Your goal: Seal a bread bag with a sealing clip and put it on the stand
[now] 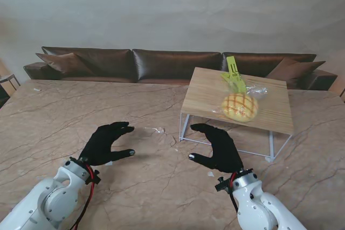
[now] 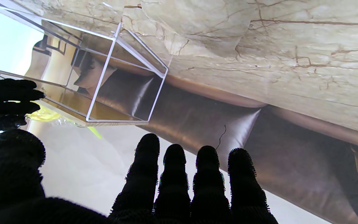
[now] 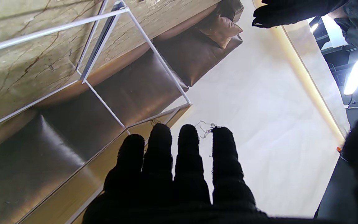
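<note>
- Spanning the whole stand view, the marble bench (image 1: 64, 111) carries everything; its large bare area near me leaves both arms free to rest clear of the work.
- The stand (image 1: 269, 114), a wooden top on a white wire frame, sits at about 2 o'clock from the view centre. Its raised top serves as the deposit surface named in the task, and the load already lies on it.
- The bread bag (image 1: 241, 106) rests near the middle of the stand top. It is clear film around a round, golden bun with a scored criss-cross crust; the film gathers into a crumpled neck pointing toward 12 o'clock.
- The sealing clip (image 1: 233, 74), lime green and long, sits at the bag's neck, angled upward. Whether it is fully clamped on the film cannot be told at this size. Judged from this layout, the task appears at or near completion.
- The left hand (image 1: 105, 144), at 8 o'clock, hovers over the bench with fingers spread and nothing in its grasp.
- The right hand (image 1: 218, 146), at 5 o'clock, just near of the stand's front edge, has fingers extended and apart, likewise empty.
- A small clear scrap (image 1: 154, 130) lies on the bench between the hands; its identity is unclear.
</note>
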